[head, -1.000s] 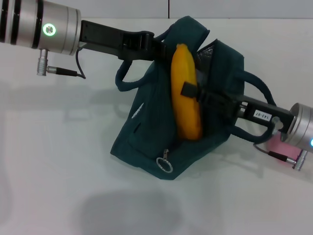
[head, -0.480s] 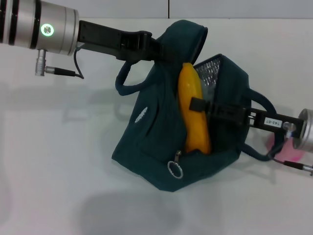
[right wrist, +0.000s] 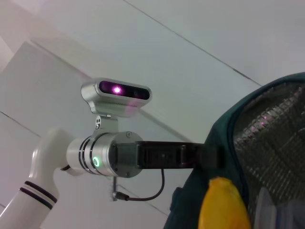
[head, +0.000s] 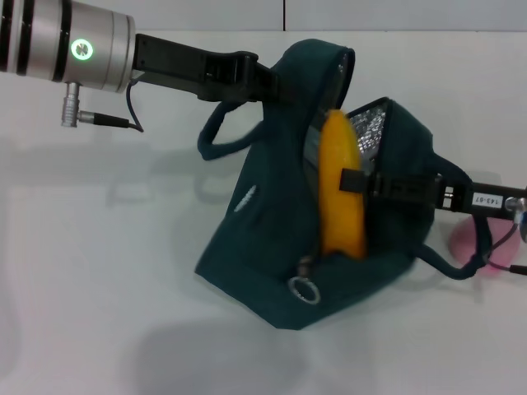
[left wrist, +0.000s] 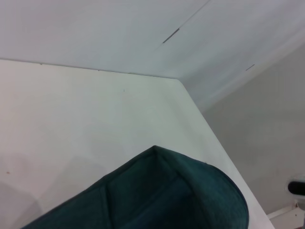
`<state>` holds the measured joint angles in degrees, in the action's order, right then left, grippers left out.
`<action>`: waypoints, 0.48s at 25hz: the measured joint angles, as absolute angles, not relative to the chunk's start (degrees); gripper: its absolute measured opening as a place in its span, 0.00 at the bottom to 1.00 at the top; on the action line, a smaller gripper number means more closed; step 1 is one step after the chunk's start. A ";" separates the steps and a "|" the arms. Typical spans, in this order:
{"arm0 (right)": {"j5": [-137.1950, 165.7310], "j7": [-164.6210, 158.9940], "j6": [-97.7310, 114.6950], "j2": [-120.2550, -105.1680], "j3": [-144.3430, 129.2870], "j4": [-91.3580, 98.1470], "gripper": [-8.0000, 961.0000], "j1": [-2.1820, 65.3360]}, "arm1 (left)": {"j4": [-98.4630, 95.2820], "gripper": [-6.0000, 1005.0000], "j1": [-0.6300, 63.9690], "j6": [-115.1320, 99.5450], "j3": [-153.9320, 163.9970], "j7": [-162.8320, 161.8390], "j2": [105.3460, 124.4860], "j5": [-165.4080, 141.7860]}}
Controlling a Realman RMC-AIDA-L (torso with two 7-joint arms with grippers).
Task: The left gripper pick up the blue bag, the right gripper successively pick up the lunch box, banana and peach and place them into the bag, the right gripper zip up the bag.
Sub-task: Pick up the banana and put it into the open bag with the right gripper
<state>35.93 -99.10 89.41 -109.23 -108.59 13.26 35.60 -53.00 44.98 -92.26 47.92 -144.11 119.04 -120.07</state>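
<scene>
Banana (head: 342, 189) stands nearly upright, centre-right of frame, half inside the blue bag (head: 272, 247); my right gripper (head: 354, 183) is clamped across its middle to steer it down. My left gripper (head: 276, 86), top centre, pinches the soft teal rim so the foil-lined mouth gapes. Peach (head: 476, 240) waits at the right edge. Lunch box is partly visible inside the bag.

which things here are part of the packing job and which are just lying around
Part of the job: blue bag, held up by the left end effector; banana, held in the bag's mouth by the right end effector; peach, on the table behind the right arm; lunch box, inside the bag.

Lying about: nothing else visible on the white table.
</scene>
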 joint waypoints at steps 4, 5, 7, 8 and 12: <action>35.97 -99.76 90.32 -108.22 -108.50 13.28 0.57 36.28 | -53.00 0.06 45.02 -92.26 47.98 -144.19 119.07 -119.70; 35.83 -99.78 90.34 -107.80 -108.46 13.28 0.57 36.49 | -53.00 0.06 45.02 -92.26 47.98 -144.19 119.07 -119.56; 35.81 -100.02 90.27 -107.21 -108.45 13.15 0.60 36.91 | -53.00 0.06 45.02 -92.26 47.99 -144.21 119.08 -119.45; 35.84 -100.19 90.11 -106.99 -108.45 13.01 0.61 37.07 | -53.00 0.06 45.02 -92.26 47.99 -144.21 119.09 -119.45; 35.92 -100.52 88.15 -105.93 -108.02 12.62 0.66 37.38 | -52.99 0.06 45.02 -92.32 48.00 -144.30 119.00 -118.91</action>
